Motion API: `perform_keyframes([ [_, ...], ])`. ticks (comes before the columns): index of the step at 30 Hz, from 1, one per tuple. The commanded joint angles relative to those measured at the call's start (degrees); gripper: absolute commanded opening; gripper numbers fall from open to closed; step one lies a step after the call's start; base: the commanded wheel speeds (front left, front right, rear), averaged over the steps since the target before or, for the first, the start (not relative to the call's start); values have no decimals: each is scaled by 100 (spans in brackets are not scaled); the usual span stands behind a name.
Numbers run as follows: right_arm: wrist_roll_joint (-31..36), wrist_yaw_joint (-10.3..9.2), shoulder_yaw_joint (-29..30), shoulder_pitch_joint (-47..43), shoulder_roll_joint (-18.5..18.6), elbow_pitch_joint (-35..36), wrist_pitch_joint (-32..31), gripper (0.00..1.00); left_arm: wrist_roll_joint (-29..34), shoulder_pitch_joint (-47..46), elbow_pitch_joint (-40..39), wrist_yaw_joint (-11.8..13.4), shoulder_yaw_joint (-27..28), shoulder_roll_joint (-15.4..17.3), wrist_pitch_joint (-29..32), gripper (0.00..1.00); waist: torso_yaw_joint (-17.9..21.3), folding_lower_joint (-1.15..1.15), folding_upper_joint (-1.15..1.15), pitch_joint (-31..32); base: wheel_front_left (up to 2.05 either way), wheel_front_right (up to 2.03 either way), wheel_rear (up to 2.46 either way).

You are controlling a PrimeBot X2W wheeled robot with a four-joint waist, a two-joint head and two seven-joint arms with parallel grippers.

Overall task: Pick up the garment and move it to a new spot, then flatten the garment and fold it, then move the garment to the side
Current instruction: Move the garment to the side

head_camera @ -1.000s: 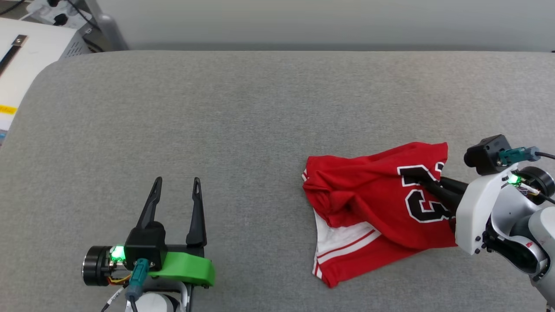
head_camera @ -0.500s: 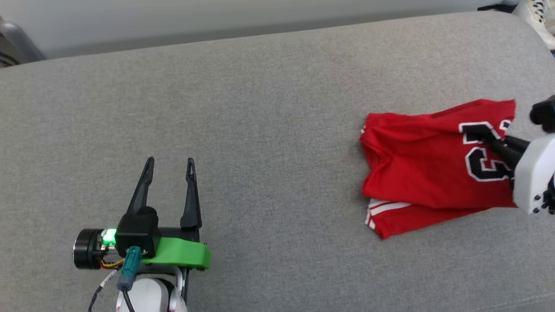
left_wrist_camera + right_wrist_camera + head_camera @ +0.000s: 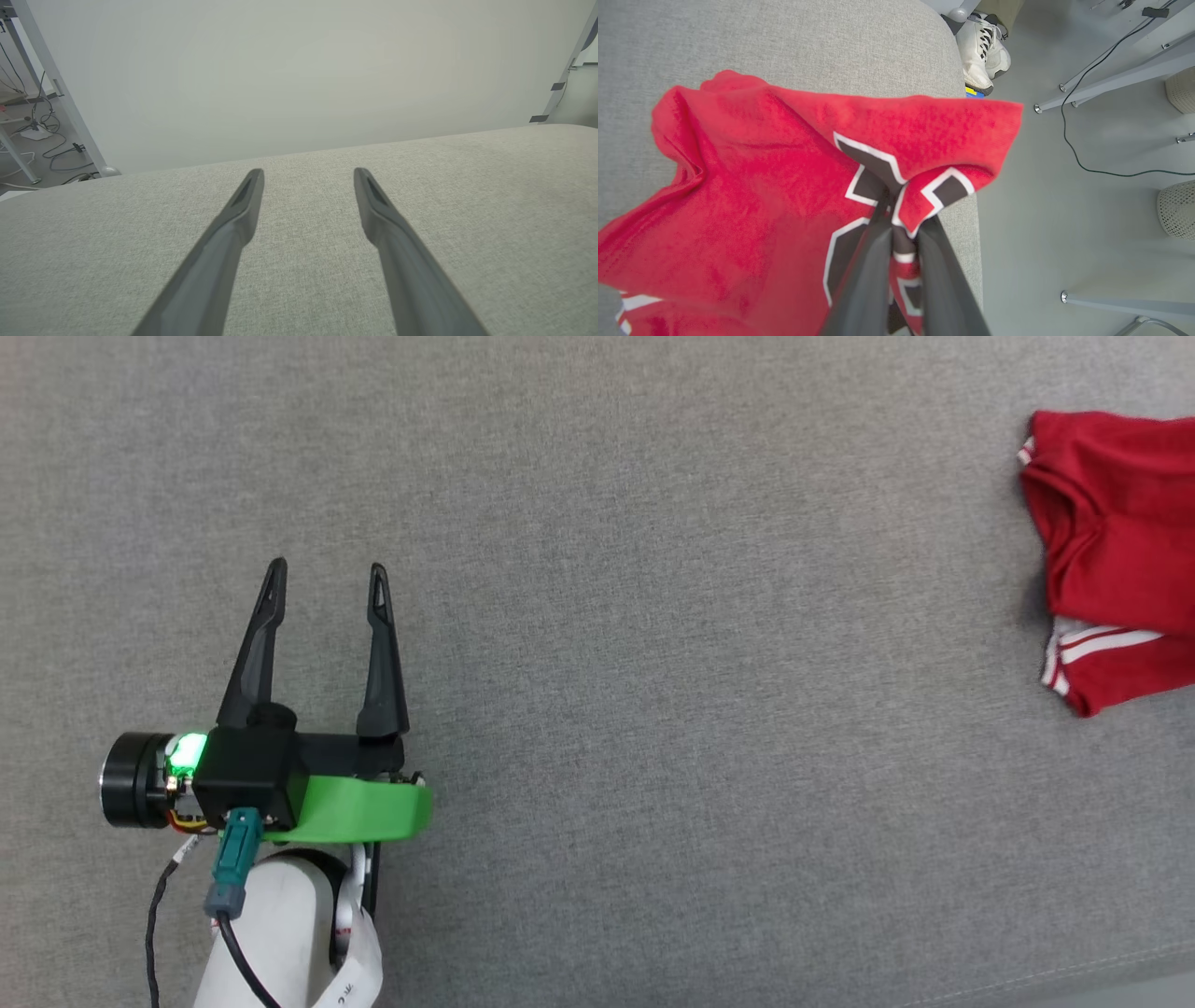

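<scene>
1. Grey fabric surface; pale wall behind; grey floor, white shoe beside its edge.
2. Red garment at surface's right edge; black numerals unreadable.
3. Fingers: left gripper spread, empty; right gripper pinching garment.

The garment is coloured red, with white-and-red striped trim at its near edge and black numerals outlined in white. The tabletop is covered in a mottled grey weave. The left gripper is made up of black fingers, a bright green bracket, a teal plug and a green light. A white shoe with black laces is seen on the pale grey floor.
</scene>
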State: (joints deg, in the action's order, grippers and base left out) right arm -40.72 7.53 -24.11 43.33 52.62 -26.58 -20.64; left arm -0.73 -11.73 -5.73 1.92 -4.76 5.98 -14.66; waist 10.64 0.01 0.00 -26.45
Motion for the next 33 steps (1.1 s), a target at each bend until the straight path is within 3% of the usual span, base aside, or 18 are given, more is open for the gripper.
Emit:
perform_keyframes([
  [1,97,-4,74,205,21,-204,92,0,67,-149,-62,-4,12,57,-34,100,-105,-1,0,-529,0,0,0],
  [13,663,-4,465,921,-432,-1638,653,0,86,-217,-258,87,22,144,-34,100,-183,-1,0,-684,0,0,0],
  [14,695,-4,462,927,-469,-1701,684,21,86,-199,-254,97,16,143,-34,100,-188,-1,0,-651,0,0,0],
  [15,723,-4,481,933,-507,-1795,723,49,82,-178,-241,108,11,142,-34,100,-194,-1,0,-597,0,0,0],
  [16,735,-4,500,932,-538,-1867,747,100,77,-160,-228,115,7,140,-34,100,-200,-1,0,-554,0,0,0],
  [24,945,-4,720,724,-573,-2138,1708,100,-12,104,-86,189,-54,49,-34,100,-394,-1,0,142,0,0,0],
  [33,1427,-4,1322,362,-990,-1606,3406,100,-160,688,147,223,65,-5,-34,100,-603,-1,0,1021,0,0,0],
])
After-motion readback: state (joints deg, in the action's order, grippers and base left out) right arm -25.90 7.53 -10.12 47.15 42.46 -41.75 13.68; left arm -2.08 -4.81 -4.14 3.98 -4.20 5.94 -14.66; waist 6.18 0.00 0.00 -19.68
